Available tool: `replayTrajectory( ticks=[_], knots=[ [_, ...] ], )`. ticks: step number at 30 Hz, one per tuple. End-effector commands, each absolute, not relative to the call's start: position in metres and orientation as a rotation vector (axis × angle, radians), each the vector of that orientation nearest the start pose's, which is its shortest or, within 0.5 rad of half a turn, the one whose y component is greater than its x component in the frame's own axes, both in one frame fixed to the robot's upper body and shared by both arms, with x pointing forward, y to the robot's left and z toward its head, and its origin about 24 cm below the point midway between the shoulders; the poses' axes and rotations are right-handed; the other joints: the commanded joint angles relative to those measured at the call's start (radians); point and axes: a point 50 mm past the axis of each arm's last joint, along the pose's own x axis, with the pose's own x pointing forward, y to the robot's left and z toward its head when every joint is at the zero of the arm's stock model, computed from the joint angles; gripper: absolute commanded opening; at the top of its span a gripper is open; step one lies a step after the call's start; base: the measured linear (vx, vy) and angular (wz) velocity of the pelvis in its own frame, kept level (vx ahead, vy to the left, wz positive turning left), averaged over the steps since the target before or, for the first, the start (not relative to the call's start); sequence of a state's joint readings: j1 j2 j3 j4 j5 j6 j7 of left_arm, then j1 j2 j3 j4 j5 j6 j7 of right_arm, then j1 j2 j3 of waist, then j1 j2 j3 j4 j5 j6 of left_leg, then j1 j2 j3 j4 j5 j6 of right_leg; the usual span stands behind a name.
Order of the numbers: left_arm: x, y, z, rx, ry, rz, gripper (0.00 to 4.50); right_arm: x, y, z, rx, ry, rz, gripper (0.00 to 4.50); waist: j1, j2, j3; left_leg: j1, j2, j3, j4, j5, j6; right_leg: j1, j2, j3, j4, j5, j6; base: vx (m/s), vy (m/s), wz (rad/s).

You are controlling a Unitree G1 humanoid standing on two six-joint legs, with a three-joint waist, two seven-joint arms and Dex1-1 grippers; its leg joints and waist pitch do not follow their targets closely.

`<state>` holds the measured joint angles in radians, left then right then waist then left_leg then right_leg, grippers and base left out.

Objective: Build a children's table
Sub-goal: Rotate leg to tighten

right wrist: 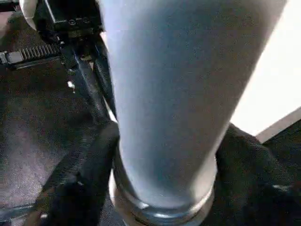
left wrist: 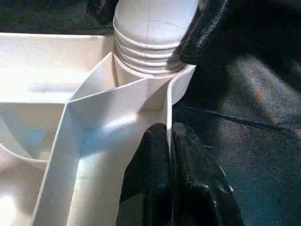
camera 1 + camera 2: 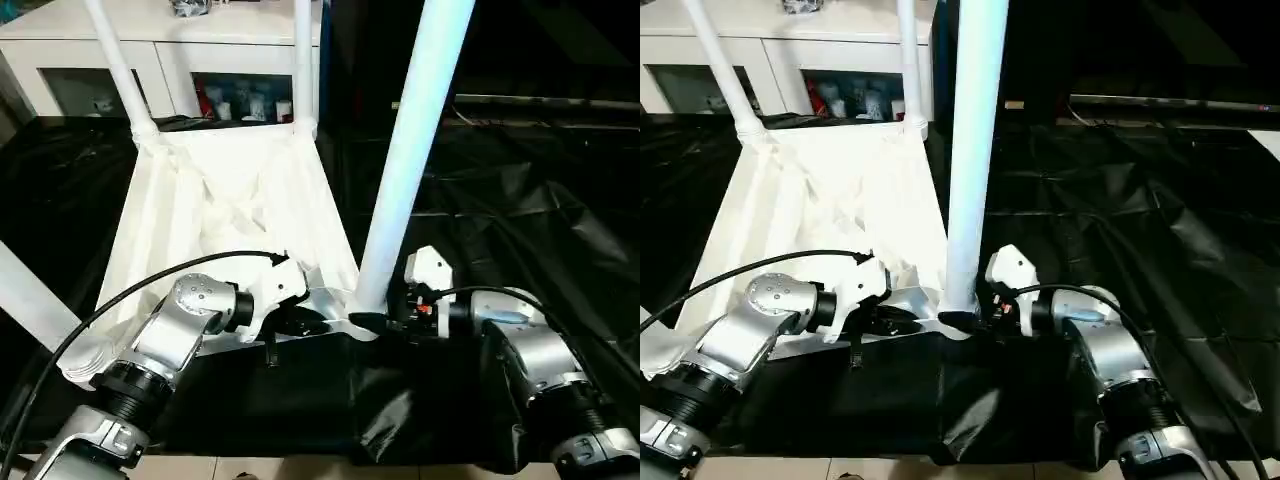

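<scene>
Our right gripper (image 3: 383, 322) clenches the near leg (image 3: 410, 160) at its threaded base; our left gripper (image 2: 170, 155) pinches the tabletop (image 3: 230, 200) rim. Risk — the leg seats crooked and cross-threads if the tabletop slips.

Your white plastic tabletop (image 3: 830, 190) lies ribbed side up on black cloth (image 3: 1140, 220). Your right gripper (image 3: 962, 321) clasps the base of an upright white tapered leg (image 3: 972, 150); your left gripper (image 3: 902, 322) pinches the near rim.
</scene>
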<state>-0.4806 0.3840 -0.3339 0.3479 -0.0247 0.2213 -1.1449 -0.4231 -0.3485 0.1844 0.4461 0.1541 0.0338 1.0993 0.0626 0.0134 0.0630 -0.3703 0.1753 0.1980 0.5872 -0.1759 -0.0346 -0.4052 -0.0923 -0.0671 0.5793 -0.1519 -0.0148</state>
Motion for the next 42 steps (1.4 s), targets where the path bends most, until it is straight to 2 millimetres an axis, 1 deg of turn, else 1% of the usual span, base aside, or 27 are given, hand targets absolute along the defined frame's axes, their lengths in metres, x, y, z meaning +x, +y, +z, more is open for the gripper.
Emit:
replayTrajectory(
  ticks=[1,4,5,6,7,8,9,11,12,13,14,16,17,19,20,21,22,24,25,26,30,34,35,36,37,39,42],
  knots=[
    [0.294,0.111,0.053,0.366,0.408,-1.369,0.00,0.297,-0.139,0.048,-0.183,0.238,1.211,2.81,0.002,-0.008,-0.073,0.016,0.055,-0.025,-0.071,-0.254,0.043,0.044,-0.058,0.042,-0.061,-0.316,-0.207,0.000,0.000,0.00],
    [0.301,0.112,0.051,0.379,0.417,-1.281,0.00,0.300,-0.140,0.043,-0.197,0.249,1.150,2.74,0.000,-0.012,-0.072,0.015,0.054,-0.024,-0.071,-0.252,0.041,0.044,-0.057,0.042,-0.061,-0.316,-0.205,0.000,0.000,0.00],
    [0.308,0.112,0.050,0.378,0.420,-1.210,0.00,0.305,-0.142,0.039,-0.217,0.257,1.058,2.71,-0.001,-0.011,-0.069,0.017,0.053,-0.024,-0.072,-0.267,0.035,0.041,-0.058,0.042,-0.067,-0.348,-0.199,0.000,0.000,0.00],
    [0.308,0.112,0.050,0.378,0.420,-1.206,0.00,0.305,-0.142,0.039,-0.218,0.257,1.054,2.69,-0.003,-0.012,-0.069,0.018,0.050,-0.026,-0.072,-0.286,0.024,0.042,-0.058,0.040,-0.070,-0.388,-0.188,0.000,0.000,0.00],
    [0.313,0.111,0.050,0.371,0.417,-1.157,0.00,0.309,-0.143,0.035,-0.218,0.262,0.972,2.67,-0.004,-0.014,-0.069,0.018,0.051,-0.027,-0.072,-0.289,0.020,0.043,-0.059,0.040,-0.070,-0.398,-0.182,0.000,0.000,0.00],
    [0.321,0.107,0.050,0.368,0.410,-1.076,0.00,0.316,-0.142,0.030,-0.204,0.262,0.823,2.67,-0.006,-0.016,-0.065,0.020,0.049,-0.026,-0.072,-0.300,0.012,0.036,-0.058,0.041,-0.077,-0.431,-0.172,0.000,0.000,0.00],
    [0.325,0.104,0.050,0.364,0.409,-1.037,0.00,0.318,-0.140,0.028,-0.173,0.267,0.754,2.67,-0.012,-0.014,-0.064,0.021,0.046,-0.028,-0.073,-0.318,0.003,0.036,-0.059,0.038,-0.082,-0.480,-0.155,0.000,0.000,0.00],
    [0.331,0.100,0.051,0.358,0.405,-0.973,0.00,0.320,-0.137,0.025,-0.129,0.275,0.665,2.66,-0.015,-0.017,-0.066,0.019,0.045,-0.033,-0.074,-0.334,-0.003,0.039,-0.061,0.032,-0.087,-0.529,-0.126,0.000,0.000,0.00],
    [0.333,0.099,0.051,0.356,0.403,-0.950,0.00,0.321,-0.136,0.024,-0.116,0.278,0.636,2.65,-0.017,-0.017,-0.064,0.020,0.044,-0.034,-0.074,-0.342,-0.001,0.036,-0.061,0.032,-0.091,-0.546,-0.119,0.000,0.000,0.00],
    [0.342,0.092,0.052,0.345,0.390,-0.844,0.00,0.322,-0.128,0.019,-0.065,0.289,0.537,2.65,-0.020,-0.015,-0.063,0.028,0.042,-0.032,-0.071,-0.359,-0.002,0.027,-0.058,0.030,-0.097,-0.571,-0.107,0.000,0.000,0.00],
    [0.346,0.086,0.053,0.338,0.384,-0.801,0.00,0.321,-0.121,0.015,-0.049,0.298,0.496,2.65,-0.024,-0.017,-0.064,0.028,0.039,-0.033,-0.069,-0.363,-0.003,0.027,-0.058,0.027,-0.102,-0.588,-0.100,0.000,0.000,0.00],
    [0.348,0.078,0.055,0.335,0.363,-0.777,0.00,0.319,-0.108,0.014,-0.038,0.294,0.506,2.65,-0.024,-0.017,-0.064,0.028,0.039,-0.036,-0.070,-0.373,-0.003,0.027,-0.059,0.024,-0.107,-0.603,-0.087,0.000,0.000,0.00],
    [0.349,0.075,0.056,0.332,0.353,-0.781,0.00,0.318,-0.101,0.014,-0.033,0.285,0.519,2.65,-0.024,-0.013,-0.064,0.026,0.041,-0.037,-0.072,-0.385,0.000,0.026,-0.059,0.024,-0.109,-0.600,-0.083,0.000,0.000,0.00],
    [0.348,0.071,0.057,0.328,0.348,-0.805,0.00,0.317,-0.096,0.015,-0.036,0.269,0.536,2.65,-0.023,-0.014,-0.066,0.027,0.041,-0.037,-0.073,-0.393,0.007,0.026,-0.060,0.024,-0.108,-0.585,-0.082,0.000,0.000,0.00],
    [0.348,0.070,0.058,0.333,0.345,-0.816,0.00,0.317,-0.095,0.017,-0.039,0.255,0.547,3.20,-0.023,-0.007,-0.066,0.023,0.043,-0.039,-0.076,-0.393,0.009,0.029,-0.060,0.025,-0.105,-0.564,-0.089,0.000,0.000,0.00],
    [0.346,0.071,0.057,0.342,0.345,-0.850,0.00,0.319,-0.095,0.022,-0.005,0.223,0.564,3.34,-0.024,-0.010,-0.066,0.023,0.043,-0.037,-0.077,-0.394,0.012,0.028,-0.058,0.026,-0.105,-0.548,-0.094,0.000,0.000,0.00],
    [0.345,0.072,0.057,0.344,0.347,-0.857,0.00,0.320,-0.096,0.024,0.006,0.213,0.567,3.34,-0.023,-0.010,-0.067,0.023,0.043,-0.037,-0.077,-0.394,0.013,0.028,-0.059,0.027,-0.104,-0.541,-0.097,0.000,0.000,0.00],
    [0.344,0.074,0.056,0.349,0.350,-0.879,0.00,0.320,-0.098,0.028,0.011,0.198,0.591,3.63,-0.023,-0.010,-0.067,0.018,0.043,-0.037,-0.077,-0.387,0.022,0.032,-0.061,0.028,-0.101,-0.524,-0.105,0.000,0.000,0.00],
    [0.342,0.077,0.055,0.355,0.357,-0.894,0.00,0.321,-0.100,0.030,0.007,0.191,0.614,3.63,-0.027,-0.012,-0.067,0.011,0.042,-0.038,-0.079,-0.381,0.023,0.037,-0.061,0.027,-0.098,-0.518,-0.105,0.000,0.000,0.00],
    [0.340,0.080,0.052,0.360,0.366,-0.917,0.00,0.321,-0.103,0.033,-0.005,0.183,0.641,3.81,-0.029,-0.014,-0.068,0.006,0.044,-0.040,-0.080,-0.367,0.026,0.043,-0.062,0.026,-0.095,-0.507,-0.107,0.000,0.000,0.00],
    [0.331,0.089,0.047,0.373,0.400,-1.011,0.00,0.318,-0.114,0.040,-0.074,0.184,0.816,3.84,-0.024,-0.016,-0.067,0.014,0.045,-0.032,-0.074,-0.356,0.040,0.035,-0.062,0.032,-0.095,-0.491,-0.131,0.000,0.000,0.00],
    [0.322,0.098,0.044,0.388,0.428,-1.109,0.00,0.313,-0.129,0.045,-0.156,0.196,0.962,3.84,-0.018,-0.015,-0.068,0.014,0.048,-0.032,-0.074,-0.330,0.043,0.039,-0.062,0.034,-0.088,-0.462,-0.147,0.000,0.000,0.00],
    [0.318,0.100,0.045,0.385,0.428,-1.158,0.00,0.311,-0.133,0.047,-0.168,0.202,0.991,3.84,-0.018,-0.015,-0.069,0.008,0.050,-0.034,-0.075,-0.318,0.048,0.045,-0.063,0.035,-0.081,-0.435,-0.154,0.000,0.000,0.00],
    [0.315,0.102,0.045,0.382,0.429,-1.195,0.00,0.311,-0.136,0.048,-0.176,0.206,1.016,3.84,-0.019,-0.012,-0.070,0.009,0.053,-0.033,-0.076,-0.314,0.050,0.042,-0.062,0.037,-0.078,-0.408,-0.165,0.000,0.000,0.00],
    [0.311,0.102,0.046,0.383,0.421,-1.234,0.00,0.309,-0.140,0.049,-0.183,0.213,1.041,3.84,-0.020,-0.015,-0.071,0.012,0.052,-0.031,-0.074,-0.316,0.051,0.040,-0.061,0.038,-0.077,-0.395,-0.173,0.000,0.000,0.00],
    [0.306,0.104,0.048,0.386,0.420,-1.284,0.00,0.306,-0.145,0.051,-0.198,0.235,1.096,3.84,-0.016,-0.012,-0.073,0.013,0.054,-0.029,-0.073,-0.295,0.055,0.041,-0.059,0.039,-0.068,-0.332,-0.204,0.000,0.000,0.00],
    [0.300,0.106,0.051,0.385,0.424,-1.344,0.00,0.304,-0.148,0.051,-0.218,0.250,1.136,3.84,-0.010,-0.011,-0.075,0.018,0.056,-0.023,-0.071,-0.268,0.062,0.040,-0.056,0.042,-0.062,-0.279,-0.225,0.000,0.000,0.00]
  ],
)
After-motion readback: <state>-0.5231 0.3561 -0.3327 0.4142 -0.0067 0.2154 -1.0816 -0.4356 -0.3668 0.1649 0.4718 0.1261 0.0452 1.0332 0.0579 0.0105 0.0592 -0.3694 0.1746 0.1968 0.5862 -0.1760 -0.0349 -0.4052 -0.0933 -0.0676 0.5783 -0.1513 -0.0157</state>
